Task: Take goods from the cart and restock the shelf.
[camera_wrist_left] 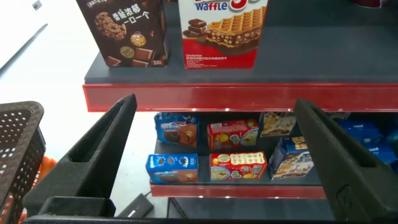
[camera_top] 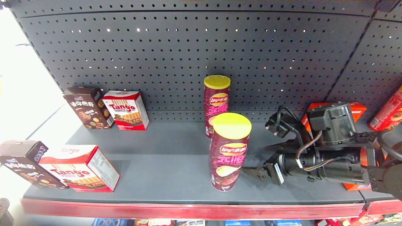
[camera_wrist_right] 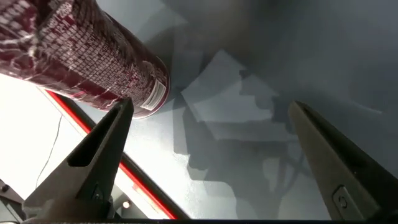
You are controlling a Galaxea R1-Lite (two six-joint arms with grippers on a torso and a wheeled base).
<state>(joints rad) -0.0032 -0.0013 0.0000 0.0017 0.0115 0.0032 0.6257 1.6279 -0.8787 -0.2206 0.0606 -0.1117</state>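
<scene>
Head view — set high, facing forward and down onto the shelf from middle range. Right wrist view: just above it, close, facing the front can, which the head view shows at 6 o'clock. Left wrist view: lower, outside, facing the red front edge — shares the wafer box, head's 8 o'clock.

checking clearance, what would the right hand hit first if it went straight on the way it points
Probably the front chip can: the open right hand points at its lower part from close by. Depth is unclear, so one finger might just graze it.
</scene>
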